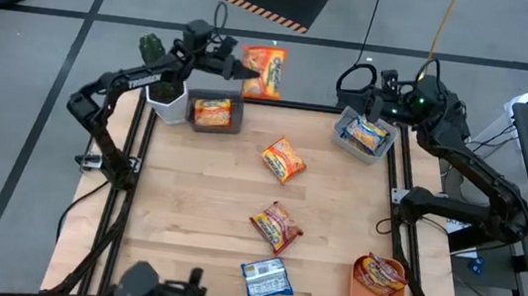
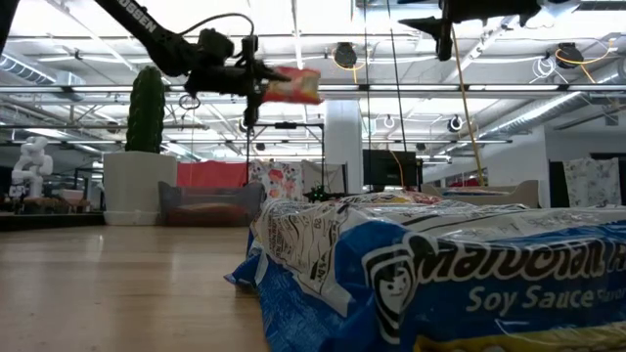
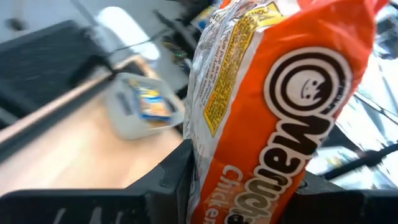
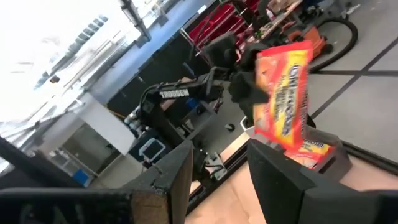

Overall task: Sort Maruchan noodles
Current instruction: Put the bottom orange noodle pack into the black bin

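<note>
Your left end effector (image 1: 238, 65) grips an orange noodle packet (image 1: 264, 72) above the dark bin (image 1: 216, 115), matching colours; your right end effector (image 1: 374, 101) hangs parted, empty, over the clear bin (image 1: 365, 137).

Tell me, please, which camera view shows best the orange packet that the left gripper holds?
The left wrist view: the orange packet fills it, clamped by the left gripper. The high view shows it small, above the dark bin; the low view edge-on; the right wrist view far off.
</note>
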Action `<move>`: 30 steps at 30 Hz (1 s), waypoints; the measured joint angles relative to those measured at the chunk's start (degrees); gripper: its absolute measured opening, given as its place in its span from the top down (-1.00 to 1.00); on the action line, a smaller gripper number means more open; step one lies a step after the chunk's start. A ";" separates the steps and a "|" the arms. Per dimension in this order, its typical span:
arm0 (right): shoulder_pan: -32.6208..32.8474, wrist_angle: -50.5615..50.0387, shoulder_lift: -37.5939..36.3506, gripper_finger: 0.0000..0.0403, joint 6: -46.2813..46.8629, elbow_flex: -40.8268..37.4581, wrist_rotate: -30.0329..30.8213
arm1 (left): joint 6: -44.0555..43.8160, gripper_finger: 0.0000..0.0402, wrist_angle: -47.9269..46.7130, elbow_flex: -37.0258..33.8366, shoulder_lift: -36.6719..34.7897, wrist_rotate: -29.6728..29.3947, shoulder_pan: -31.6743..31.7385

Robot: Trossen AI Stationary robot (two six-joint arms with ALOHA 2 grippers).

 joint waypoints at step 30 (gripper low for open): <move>-9.84 20.18 3.65 0.28 7.97 -2.40 6.25 | 19.85 0.38 -50.11 0.04 -7.92 -30.89 8.11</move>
